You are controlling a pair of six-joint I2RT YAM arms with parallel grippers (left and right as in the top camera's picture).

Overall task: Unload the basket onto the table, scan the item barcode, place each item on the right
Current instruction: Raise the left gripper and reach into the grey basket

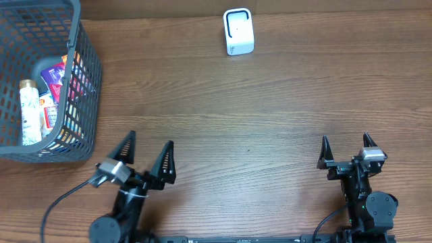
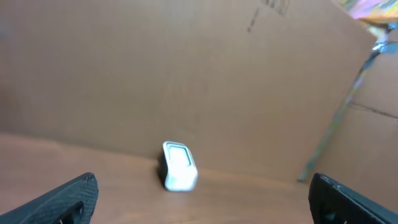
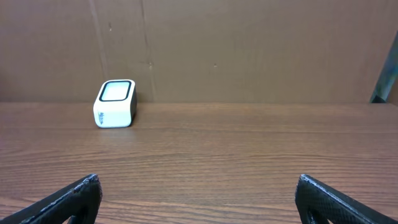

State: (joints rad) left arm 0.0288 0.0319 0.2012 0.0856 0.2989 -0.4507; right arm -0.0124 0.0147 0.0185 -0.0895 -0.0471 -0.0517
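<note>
My left gripper [image 1: 148,144]: fingers spread wide, holding nothing, near the front edge of the table [image 1: 256,121], left of centre. My right gripper [image 1: 345,140]: likewise spread and empty, near the front edge toward the right corner. Items for scanning: a pale bottle [image 1: 28,111] and coloured packets [image 1: 55,73], all inside the grey mesh basket [image 1: 91,88] at the far-left corner, just beyond my left gripper. Scanner [image 1: 238,32]: small, white, at the far edge near its middle, well apart from both grippers. Step in hand, as I judge it: left gripper just starting toward the basket; nothing picked. Next move calls for my left gripper to reach into the basket and pinch one item. Surface: brown wood grain. Room: a plain cardboard wall [image 3: 249,50] behind the far edge.
</note>
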